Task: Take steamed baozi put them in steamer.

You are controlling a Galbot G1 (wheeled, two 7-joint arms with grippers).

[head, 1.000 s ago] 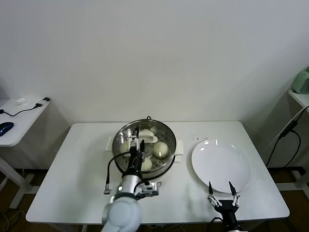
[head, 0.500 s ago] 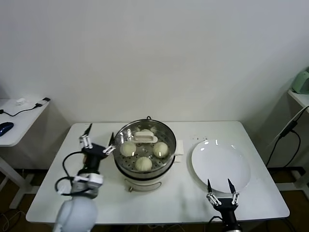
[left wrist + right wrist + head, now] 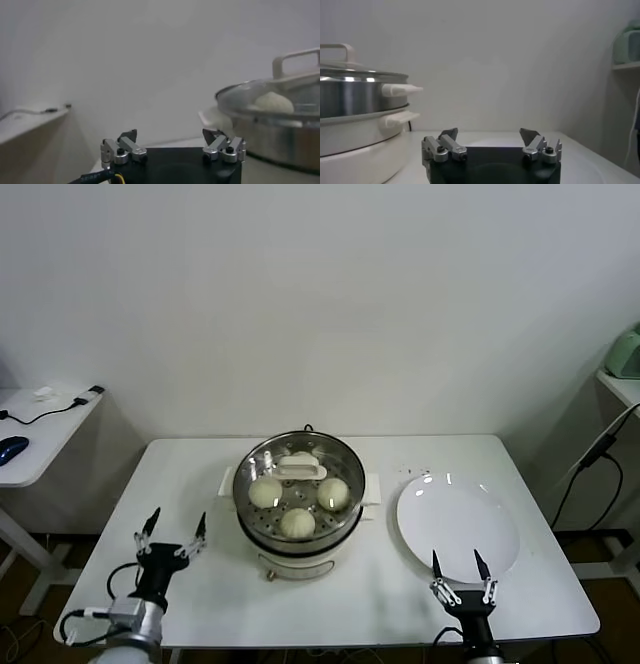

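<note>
The steamer (image 3: pixel 300 536), a shiny steel pot on a cream base, stands mid-table with a glass lid (image 3: pixel 298 469) on it. Four baozi (image 3: pixel 265 492) show through the lid, lying on the perforated tray. My left gripper (image 3: pixel 172 529) is raised over the table's front left, well clear of the pot, open and empty. In the left wrist view the left gripper (image 3: pixel 172 134) faces the wall, with the steamer off to the right, a baozi (image 3: pixel 272 101) under the glass. My right gripper (image 3: pixel 458 569) stands open and empty at the front edge, just before the white plate (image 3: pixel 457 527). The right wrist view shows the right gripper (image 3: pixel 489 132) and the steamer (image 3: pixel 360 95).
The white plate right of the steamer is bare. A side table (image 3: pixel 40 419) with a mouse and a cable stands at far left. A green appliance (image 3: pixel 625 349) and a hanging cable are at far right.
My left gripper has drawn away from over the steamer's lid, swung left and dropped a little to the table's front left. The right gripper has barely moved.
</note>
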